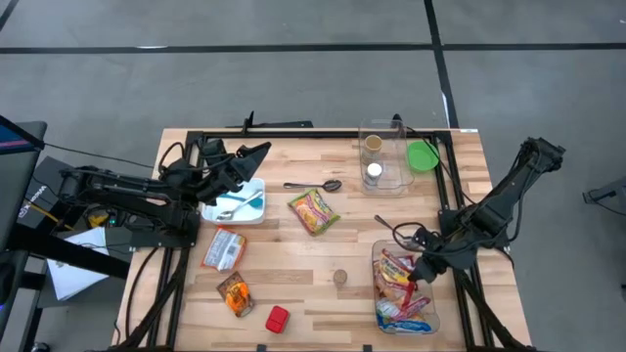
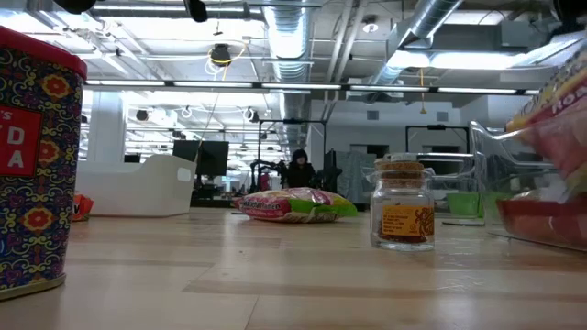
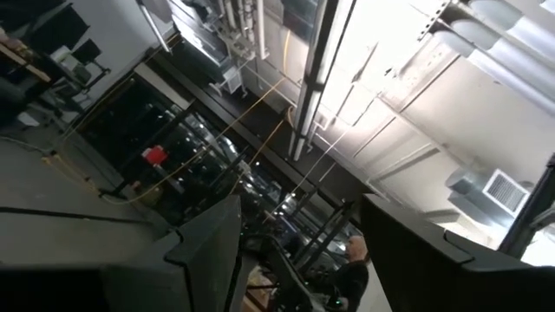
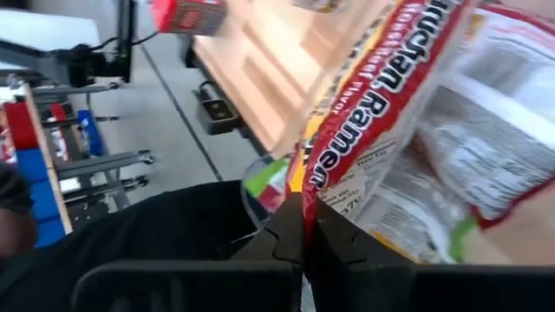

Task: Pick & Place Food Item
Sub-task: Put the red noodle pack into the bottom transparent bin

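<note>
My right gripper (image 1: pixel 419 273) hangs over a clear container (image 1: pixel 377 249) near the table's right front, shut on a red and white ramen packet (image 4: pixel 408 130). More packets (image 1: pixel 403 305) lie inside the container. Beside the white tray (image 1: pixel 256 186) on the table's left, my left gripper (image 1: pixel 256 156) is raised with its two fingers (image 3: pixel 204 251) apart and nothing between them. On the wood lie a yellow-green packet (image 1: pixel 313 210), a red and white packet (image 1: pixel 225 249) and an orange packet (image 1: pixel 235 293). My right gripper pinches the ramen packet by its edge (image 4: pixel 305 178) between the two shut fingers. The fingers slant down from the table's right side. The packet stretches away beyond the fingertips over the clear container; whether its far part rests on the packets inside I cannot tell.
A second clear box (image 1: pixel 381 156) holding two small jars stands at the far right, a green bowl (image 1: pixel 423 154) beside it. A spoon (image 1: pixel 313 185) lies mid-table. A red can (image 1: pixel 278 319) and a small cork-lidded glass jar sit near the front edge.
</note>
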Controlling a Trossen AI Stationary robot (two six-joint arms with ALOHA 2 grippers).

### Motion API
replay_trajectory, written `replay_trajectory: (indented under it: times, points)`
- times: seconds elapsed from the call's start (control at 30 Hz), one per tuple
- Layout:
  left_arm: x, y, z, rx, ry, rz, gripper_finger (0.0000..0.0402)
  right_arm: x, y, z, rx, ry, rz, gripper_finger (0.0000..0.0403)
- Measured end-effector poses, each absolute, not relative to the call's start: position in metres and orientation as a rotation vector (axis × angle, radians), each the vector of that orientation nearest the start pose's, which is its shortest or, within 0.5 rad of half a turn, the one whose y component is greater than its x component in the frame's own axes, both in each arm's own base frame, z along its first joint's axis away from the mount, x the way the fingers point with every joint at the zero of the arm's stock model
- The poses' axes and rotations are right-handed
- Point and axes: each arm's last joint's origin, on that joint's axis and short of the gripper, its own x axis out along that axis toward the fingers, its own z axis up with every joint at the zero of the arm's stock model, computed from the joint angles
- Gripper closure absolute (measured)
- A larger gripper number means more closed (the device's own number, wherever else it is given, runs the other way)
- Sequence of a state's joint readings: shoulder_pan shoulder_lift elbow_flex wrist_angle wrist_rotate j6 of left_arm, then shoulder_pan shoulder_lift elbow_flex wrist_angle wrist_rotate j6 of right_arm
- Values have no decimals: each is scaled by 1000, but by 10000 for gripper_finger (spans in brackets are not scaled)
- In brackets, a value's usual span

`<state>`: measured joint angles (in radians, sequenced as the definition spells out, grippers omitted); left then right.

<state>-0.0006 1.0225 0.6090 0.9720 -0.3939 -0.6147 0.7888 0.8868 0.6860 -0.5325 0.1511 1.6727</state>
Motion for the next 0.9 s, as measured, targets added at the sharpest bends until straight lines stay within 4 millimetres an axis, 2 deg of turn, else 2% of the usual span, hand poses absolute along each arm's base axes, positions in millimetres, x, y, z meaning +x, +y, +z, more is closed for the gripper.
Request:
replay_trajectory:
  times: [0.3,0.67,0.77,0.9]
  points:
    - [211,12,335,-706,-656,233,170,121,112,242,1159,1097,-219,403]
    - [211,14,335,-709,-663,256,170,120,102,236,1116,1127,-328,402]
    - [211,14,335,-710,-665,262,170,120,100,235,1111,1140,-341,392]
    - [211,14,334,-710,-665,261,170,118,100,235,1104,1161,-347,359]
